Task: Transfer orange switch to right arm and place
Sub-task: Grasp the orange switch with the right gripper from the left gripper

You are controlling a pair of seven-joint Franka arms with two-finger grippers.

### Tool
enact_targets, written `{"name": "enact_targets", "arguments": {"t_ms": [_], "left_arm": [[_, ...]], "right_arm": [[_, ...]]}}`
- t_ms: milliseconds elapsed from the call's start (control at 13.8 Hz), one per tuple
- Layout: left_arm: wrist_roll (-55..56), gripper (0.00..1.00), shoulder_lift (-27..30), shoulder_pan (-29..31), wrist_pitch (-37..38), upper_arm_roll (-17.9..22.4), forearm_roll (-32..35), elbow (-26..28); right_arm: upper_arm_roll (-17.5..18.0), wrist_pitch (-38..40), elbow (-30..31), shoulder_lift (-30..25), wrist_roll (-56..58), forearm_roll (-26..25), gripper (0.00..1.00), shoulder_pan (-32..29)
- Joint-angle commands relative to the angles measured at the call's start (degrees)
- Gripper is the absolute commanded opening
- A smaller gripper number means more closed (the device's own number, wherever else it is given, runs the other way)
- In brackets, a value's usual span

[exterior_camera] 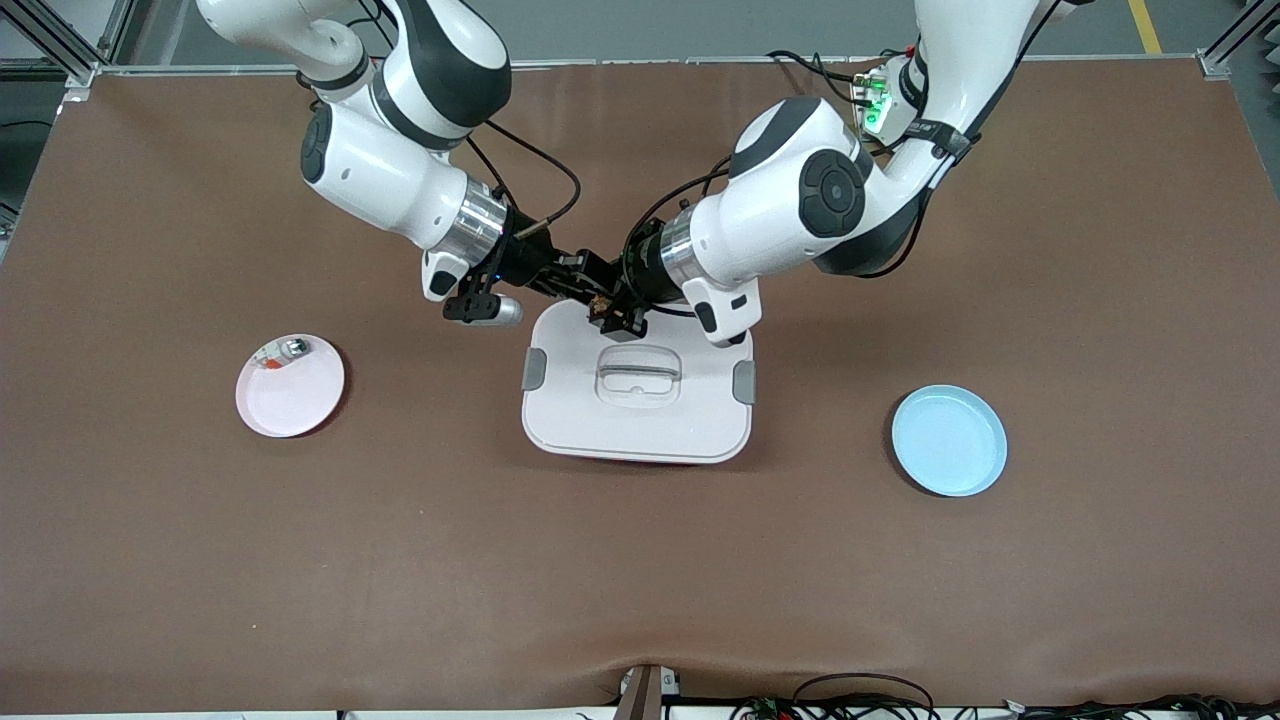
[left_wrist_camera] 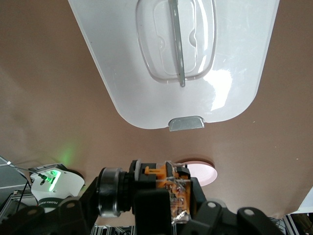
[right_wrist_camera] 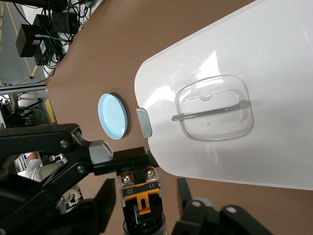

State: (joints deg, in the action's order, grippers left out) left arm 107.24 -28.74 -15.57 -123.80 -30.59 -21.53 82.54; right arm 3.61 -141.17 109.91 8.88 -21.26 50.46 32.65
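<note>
Front view: both hands meet above the white lidded box (exterior_camera: pixel 636 400), the left hand (exterior_camera: pixel 612 312) pinching the orange switch (exterior_camera: pixel 601 301), the right hand (exterior_camera: pixel 588 281) alongside. Left wrist view: the switch (left_wrist_camera: pixel 171 188) sits clamped in dark fingers (left_wrist_camera: pixel 151 208). Right wrist view: the right hand (right_wrist_camera: pixel 146 193) has fingers spread either side of the switch (right_wrist_camera: pixel 139 188), not yet gripping. Release early and it drops onto the lid.
</note>
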Motion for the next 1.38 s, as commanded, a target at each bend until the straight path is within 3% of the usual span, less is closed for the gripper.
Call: {"name": "enact_targets", "arguments": {"t_ms": [0,145,435,507,580,652,725,797,1087,1304], "left_arm": [[0.87,0.00,-0.44,-0.51,-0.47,0.09,-0.35,-0.98],[0.87,0.00,-0.62,-0.51,-0.47,0.09,-0.35,-0.89],[0.78,0.00,-1.06,-0.42,-0.47,0.09,-0.44,-0.98],[0.78,0.12,-1.06,-0.42,-0.47,0.09,-0.44,-0.98],[0.69,0.31,-1.06,-0.34,-0.47,0.09,-0.53,-0.98],[0.43,0.56,-1.06,-0.42,-0.47,0.09,-0.53,-0.98],[0.17,0.93,-1.06,-0.42,-0.47,0.09,-0.44,-0.98],[-0.01,1.00,-0.88,-0.34,-0.47,0.17,-0.44,-1.07],[0.08,1.00,-0.36,0.45,-0.39,0.18,0.00,-2.30],[0.08,1.00,0.08,0.81,0.23,1.23,2.53,-3.44]], "right_arm": [[0.08,0.46,-0.31,-0.26,0.35,1.13,0.17,-0.74],[0.08,0.46,-0.31,-0.26,0.26,1.13,0.00,-0.83],[0.08,0.46,-0.31,-0.26,0.08,1.13,0.00,-0.83],[0.08,0.46,-0.31,-0.26,-0.09,1.13,0.00,-0.83],[0.08,0.46,-0.40,-0.26,-0.18,1.13,0.00,-0.83],[0.08,0.46,-0.40,-0.26,-0.36,1.13,0.00,-0.83],[0.08,0.46,-0.40,-0.26,-0.36,1.13,0.00,-0.83],[0.08,0.46,-0.40,-0.26,-0.36,1.13,0.00,-0.83],[0.08,0.63,-0.58,-0.35,-0.36,1.04,0.00,-0.74],[-0.36,5.28,-0.84,-1.93,-0.18,-0.18,0.00,-1.09]]}}
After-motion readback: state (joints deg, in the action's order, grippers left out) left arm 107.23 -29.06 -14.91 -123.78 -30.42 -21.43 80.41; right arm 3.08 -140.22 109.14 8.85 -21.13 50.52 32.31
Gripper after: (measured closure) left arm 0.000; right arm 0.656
